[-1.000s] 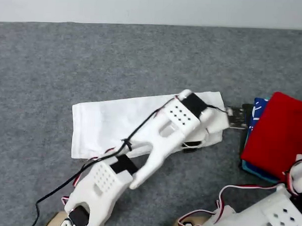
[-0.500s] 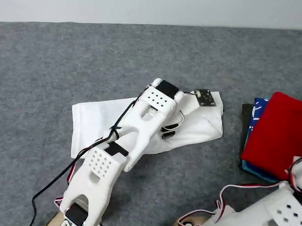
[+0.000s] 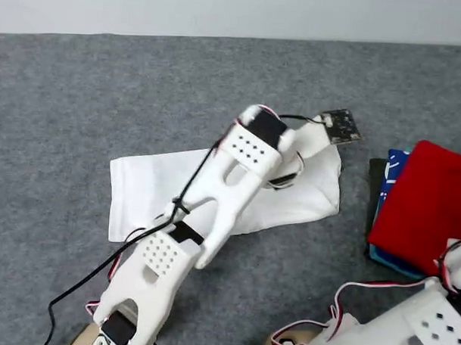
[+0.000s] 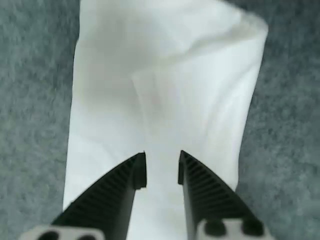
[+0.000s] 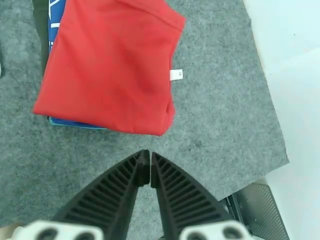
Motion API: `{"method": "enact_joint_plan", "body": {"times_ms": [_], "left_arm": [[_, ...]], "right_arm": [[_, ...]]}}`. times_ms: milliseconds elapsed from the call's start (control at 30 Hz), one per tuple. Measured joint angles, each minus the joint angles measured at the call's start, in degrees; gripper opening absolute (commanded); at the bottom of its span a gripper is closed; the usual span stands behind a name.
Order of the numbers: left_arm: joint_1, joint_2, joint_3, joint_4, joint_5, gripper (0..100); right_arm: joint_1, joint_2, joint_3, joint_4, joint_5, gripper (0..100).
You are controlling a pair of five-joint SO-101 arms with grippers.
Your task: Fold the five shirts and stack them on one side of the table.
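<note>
The white shirt (image 3: 146, 188) lies flat on the grey mat (image 3: 105, 85), folded into one long band. In the left wrist view a soft fold line runs along its middle.

The left arm (image 3: 238, 173) stretches across the white shirt, with its wrist over the end of the shirt that is toward the stack. The left gripper (image 4: 161, 170) hangs directly above the white shirt. Its two black fingers (image 4: 135, 172) stand a little apart and nothing is between them; I cannot tell if the tips touch the cloth.

Beside the white shirt, apart from it and not touching, is the stack. The red shirt (image 3: 426, 202) is folded on top, with a small white tag (image 5: 176, 74) at one edge. Under it the blue shirt (image 3: 393, 167) shows only as a narrow border on the side toward the white shirt.

The right gripper (image 5: 150, 170) is well apart from the white shirt, over bare mat just beside the red shirt. Its fingers are pressed together and they hold nothing.
</note>
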Motion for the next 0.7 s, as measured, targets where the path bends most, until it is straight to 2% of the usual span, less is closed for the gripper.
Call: {"method": "enact_joint_plan", "body": {"times_ms": [133,233,500,600,700], "left_arm": [[-0.09,6.86,-0.09,-5.27,1.32,11],[-0.09,10.37,-0.44,-6.24,1.58,11],[-0.09,10.02,-15.3,3.69,2.73,11],[-0.09,6.59,-15.56,3.96,3.78,11],[-0.18,1.23,-10.37,3.96,4.13,11]], "right_arm": [[0.0,0.0,0.0,0.0,0.0,1.1],[0.0,0.0,0.0,0.0,0.0,1.1],[0.0,0.0,0.0,0.0,0.0,1.1],[0.0,0.0,0.0,0.0,0.0,1.1],[0.0,0.0,0.0,0.0,0.0,1.1]]}}
